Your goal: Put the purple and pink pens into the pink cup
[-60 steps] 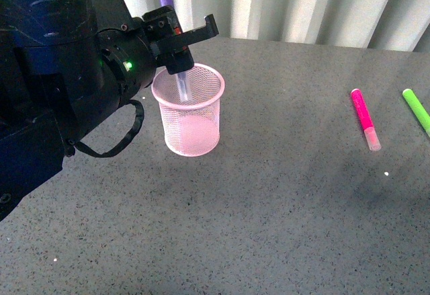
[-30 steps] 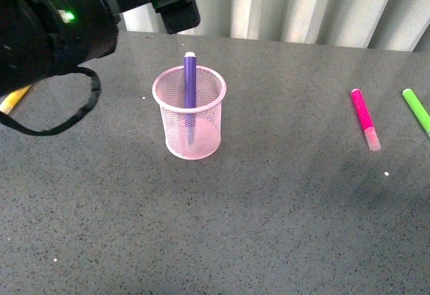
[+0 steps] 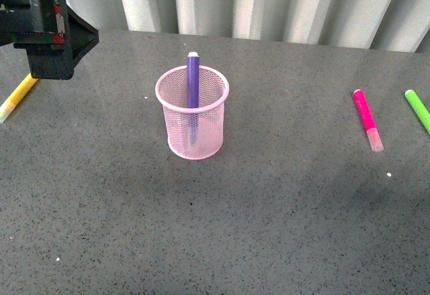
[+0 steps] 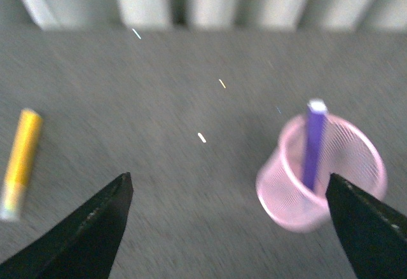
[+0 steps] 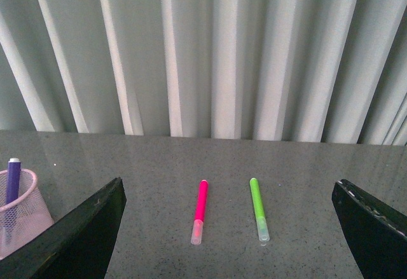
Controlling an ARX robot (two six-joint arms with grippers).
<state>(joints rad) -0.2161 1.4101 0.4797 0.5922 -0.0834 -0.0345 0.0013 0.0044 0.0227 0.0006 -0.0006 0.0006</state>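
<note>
The pink mesh cup (image 3: 195, 123) stands left of the table's middle. The purple pen (image 3: 193, 83) stands upright in it, its top poking above the rim. Both also show in the left wrist view: the cup (image 4: 321, 180) and the pen (image 4: 313, 140). The pink pen (image 3: 366, 118) lies flat at the right, cap toward the front; it also shows in the right wrist view (image 5: 200, 208). My left gripper (image 4: 229, 228) is open and empty, raised at the far left of the cup. My right gripper (image 5: 229, 228) is open and empty, well short of the pink pen.
A green marker (image 3: 418, 109) lies just right of the pink pen, also in the right wrist view (image 5: 257, 209). A yellow marker (image 3: 17, 97) lies at the far left, also in the left wrist view (image 4: 21, 161). A pleated curtain backs the grey table (image 3: 269, 214).
My left gripper has let go of the purple pen, which now stands in the cup, and the arm has drawn back up and to the left, uncovering the yellow marker.
</note>
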